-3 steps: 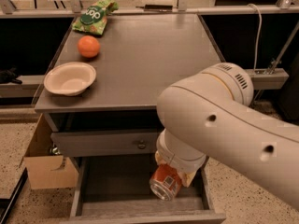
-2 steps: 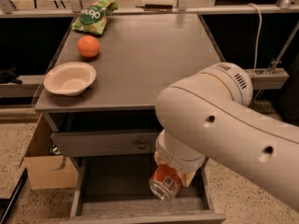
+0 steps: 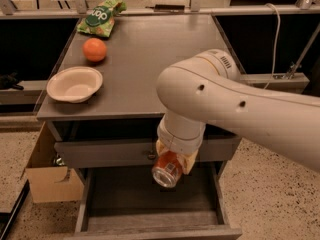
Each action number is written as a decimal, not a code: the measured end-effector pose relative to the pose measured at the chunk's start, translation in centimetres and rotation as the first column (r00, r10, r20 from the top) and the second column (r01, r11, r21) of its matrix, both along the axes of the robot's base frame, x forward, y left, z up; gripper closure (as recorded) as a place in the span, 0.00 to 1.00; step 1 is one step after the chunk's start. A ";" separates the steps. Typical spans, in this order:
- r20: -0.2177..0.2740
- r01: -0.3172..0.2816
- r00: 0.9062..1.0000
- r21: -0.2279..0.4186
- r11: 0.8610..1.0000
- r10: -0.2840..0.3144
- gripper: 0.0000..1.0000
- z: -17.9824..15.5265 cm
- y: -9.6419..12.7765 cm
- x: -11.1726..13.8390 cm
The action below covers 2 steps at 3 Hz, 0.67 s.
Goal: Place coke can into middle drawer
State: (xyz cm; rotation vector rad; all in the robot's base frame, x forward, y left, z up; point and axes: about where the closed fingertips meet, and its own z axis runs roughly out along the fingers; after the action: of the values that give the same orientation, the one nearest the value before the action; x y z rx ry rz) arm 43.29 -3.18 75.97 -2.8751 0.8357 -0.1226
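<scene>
Likely a robot lab (speckled floor (image 3: 272, 186), cardboard box (image 3: 47, 181)); tool (image 3: 173, 160) grips coke can (image 3: 166, 172) over middle drawer (image 3: 125, 194).

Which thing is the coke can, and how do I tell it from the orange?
Start at the grey cabinet; below its top the middle drawer stands pulled open. Over the drawer's floor hangs the pincer, at the end of the white arm, clamped on the coke can. It is a red-orange cylinder with a silver end, unlike the round orange fruit on top.
</scene>
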 end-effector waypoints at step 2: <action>-0.142 0.059 0.988 0.049 0.997 -0.052 1.00 -7.1 -3.2 0.4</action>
State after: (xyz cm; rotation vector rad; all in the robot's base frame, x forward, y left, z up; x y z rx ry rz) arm 43.68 -6.41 68.84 -2.8383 0.9296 0.0966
